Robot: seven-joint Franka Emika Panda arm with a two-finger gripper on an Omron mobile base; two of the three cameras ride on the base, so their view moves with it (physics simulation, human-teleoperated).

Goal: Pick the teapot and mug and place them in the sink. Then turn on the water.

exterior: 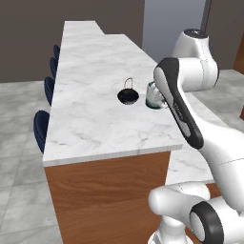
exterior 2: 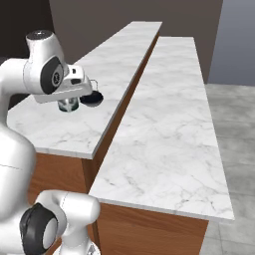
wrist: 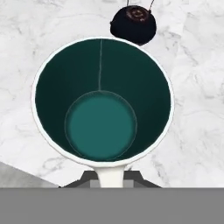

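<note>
The mug stands straight under the hand, pale outside and teal-green inside, and I look down into it. My gripper is shut on the mug's near side, where a white strip of it runs down between the fingertips. From the base, the mug sits low on the marble counter beside my wrist, and I cannot tell whether it touches the surface. The teapot, small, dark and round with a thin wire handle, rests just beyond the mug. The teapot stands free. The sink and the water are out of view.
Dark blue stools line the far side of the raised counter. A lower marble counter runs alongside it on my side, with a wooden front panel below. Bare marble stretches far back past the teapot.
</note>
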